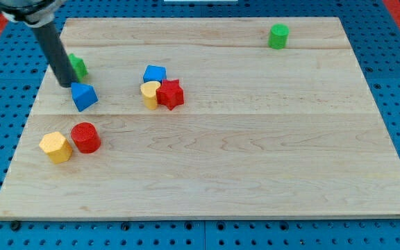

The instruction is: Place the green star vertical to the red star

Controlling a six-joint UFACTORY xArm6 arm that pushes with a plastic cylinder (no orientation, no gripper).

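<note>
The green star (79, 67) lies near the board's left edge, partly hidden behind my rod. My tip (64, 83) rests on the board just left of and below the green star, touching or nearly touching it. The red star (170, 94) sits to the right, in a cluster with a yellow block (150, 93) on its left and a blue block (155, 73) above-left. A blue triangular block (84, 96) lies just right of and below my tip.
A red cylinder (85, 137) and a yellow hexagonal block (55, 146) sit at the lower left. A green cylinder (278, 36) stands at the top right. The wooden board (255, 160) lies on a blue pegboard.
</note>
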